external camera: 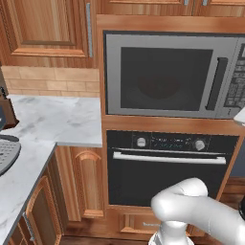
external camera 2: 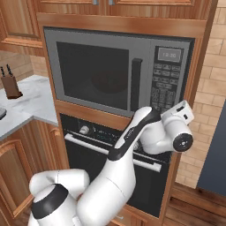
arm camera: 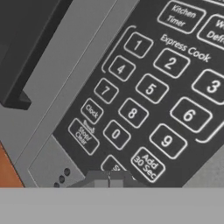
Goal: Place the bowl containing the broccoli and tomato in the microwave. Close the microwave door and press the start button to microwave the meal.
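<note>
A grey-steel built-in microwave (external camera 2: 119, 73) sits in wood cabinetry above a black oven (external camera: 167, 165). Left to right: its microwave door (external camera: 165, 74) is shut — dark glossy window, stiff vertical black bar handle (external camera 2: 136, 84) — then the flat keypad (external camera 2: 164, 81). The gripper (arm camera: 109, 178), pinched closed and holding nothing, is right at the lowest keys. These flat, rigid buttons likely need only a light, square push.

One microwave (external camera: 167, 76), one oven (external camera: 167, 167) with two knobs (external camera: 141, 142). One knife block (external camera 2: 11, 84), one worktop (external camera: 52, 124). Three upper cupboard doors.
</note>
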